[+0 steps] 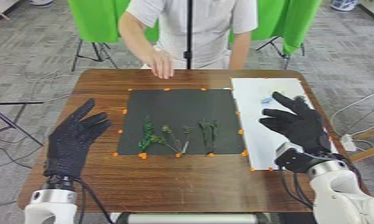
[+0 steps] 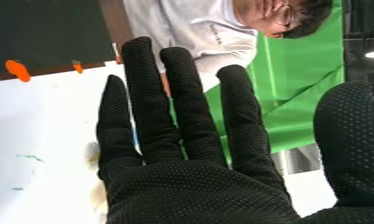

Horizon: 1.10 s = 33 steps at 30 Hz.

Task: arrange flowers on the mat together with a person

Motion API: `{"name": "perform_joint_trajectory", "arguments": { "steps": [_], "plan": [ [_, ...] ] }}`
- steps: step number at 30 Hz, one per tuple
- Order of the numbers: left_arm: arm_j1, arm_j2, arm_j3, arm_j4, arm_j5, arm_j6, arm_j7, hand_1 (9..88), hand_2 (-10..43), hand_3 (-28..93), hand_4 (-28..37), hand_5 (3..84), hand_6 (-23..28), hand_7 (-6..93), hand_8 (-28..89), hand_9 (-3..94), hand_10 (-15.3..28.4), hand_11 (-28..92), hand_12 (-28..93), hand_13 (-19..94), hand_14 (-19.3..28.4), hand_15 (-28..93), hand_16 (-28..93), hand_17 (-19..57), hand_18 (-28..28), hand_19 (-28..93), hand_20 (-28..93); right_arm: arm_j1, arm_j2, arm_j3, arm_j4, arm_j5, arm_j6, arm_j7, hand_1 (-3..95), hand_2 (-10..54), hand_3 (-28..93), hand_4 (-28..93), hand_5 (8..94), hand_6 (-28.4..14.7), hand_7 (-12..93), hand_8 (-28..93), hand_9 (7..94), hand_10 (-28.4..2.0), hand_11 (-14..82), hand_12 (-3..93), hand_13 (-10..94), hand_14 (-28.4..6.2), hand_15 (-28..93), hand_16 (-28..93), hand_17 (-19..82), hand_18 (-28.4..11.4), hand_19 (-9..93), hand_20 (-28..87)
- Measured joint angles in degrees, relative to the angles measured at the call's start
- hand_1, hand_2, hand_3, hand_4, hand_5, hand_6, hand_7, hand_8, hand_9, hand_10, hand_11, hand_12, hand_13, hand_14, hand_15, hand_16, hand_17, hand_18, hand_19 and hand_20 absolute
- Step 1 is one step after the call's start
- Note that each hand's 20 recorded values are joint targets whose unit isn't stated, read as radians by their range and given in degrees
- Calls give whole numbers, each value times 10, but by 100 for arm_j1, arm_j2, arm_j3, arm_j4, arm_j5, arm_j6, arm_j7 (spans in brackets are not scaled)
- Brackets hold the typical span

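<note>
My right hand (image 1: 297,125) is over the white sheet (image 1: 265,145) on the right, its fingers extended. In the right wrist view that hand (image 2: 201,187) is open, with a pale fluffy thing (image 2: 95,155) partly hidden behind it. On the black mat (image 1: 179,107), near its front edge, lie a green leafy sprig (image 1: 148,134), some thin sprigs with small heads (image 1: 167,130) and green stems (image 1: 207,134). A small blue flower (image 1: 267,100) is on the sheet beyond my right hand. My left hand (image 1: 72,142), relaxed and open, is left of the mat. The person's hand (image 1: 161,66) hangs by the table's back edge.
Orange tape pieces (image 1: 143,156) mark the edges of the mat and sheet on the brown table (image 1: 192,182). The person stands behind the table's far edge, with green cloth (image 1: 96,22) and stands farther back.
</note>
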Motion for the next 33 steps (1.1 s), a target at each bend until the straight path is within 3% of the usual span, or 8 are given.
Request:
{"name": "perform_joint_trajectory", "arguments": {
  "steps": [6,10,15,18,21,28,33],
  "plan": [
    [-1,0,2,-5,-2,0,2,224,75,761,-245,390,91,70,-67,406,208,248,124,293,271,538,-65,-47,246,560,148,53,225,-193,-76,-867,561,331,187,64,737,-252,437,4,137,-127,566,-190,225,153,490,-192,489,116,92,-243,492,189],
    [-1,1,2,-9,-1,2,1,224,75,763,-243,390,91,70,-67,406,208,250,125,293,272,538,-65,-47,245,560,148,157,536,-386,-99,-1802,1141,858,213,48,742,-244,399,4,135,-124,556,-186,230,151,497,-186,503,110,99,-242,506,186],
    [-1,6,3,-12,-1,4,0,227,75,762,-242,391,91,70,-67,406,208,251,125,293,271,538,-65,-47,246,560,148,456,939,-712,15,-2701,1403,1453,229,36,745,-240,388,4,131,-122,558,-181,236,150,521,-177,520,106,110,-242,521,183],
    [-3,21,11,-12,-8,11,13,228,75,762,-240,389,91,71,-67,406,208,251,124,293,271,538,-66,-47,246,561,149,848,1226,-1227,173,-3560,1580,2160,245,34,744,-236,390,3,131,-120,586,-178,254,152,565,-163,564,112,117,-231,533,179],
    [-4,69,33,-12,-24,35,48,230,75,761,-238,388,90,71,-67,406,208,252,125,292,273,539,-66,-47,246,562,149,1204,1384,-1549,320,-4327,1552,2759,253,29,745,-235,395,3,134,-120,610,-176,265,153,592,-152,588,112,126,-226,542,177],
    [-15,215,85,-12,-112,108,197,231,74,761,-235,387,90,73,-67,405,208,252,124,293,270,540,-66,-47,247,562,148,1671,1563,-1881,619,-5632,1113,3204,270,23,737,-233,417,0,141,-124,654,-173,297,159,625,-146,607,107,146,-230,573,173],
    [-59,271,100,-5,-158,114,257,231,74,761,-234,387,91,74,-68,405,209,252,124,294,270,541,-66,-47,246,562,148,2059,1638,-2231,845,-6230,548,3884,280,17,732,-231,420,-4,136,-125,664,-173,306,162,637,-145,609,107,158,-235,589,165]
  ]
}}
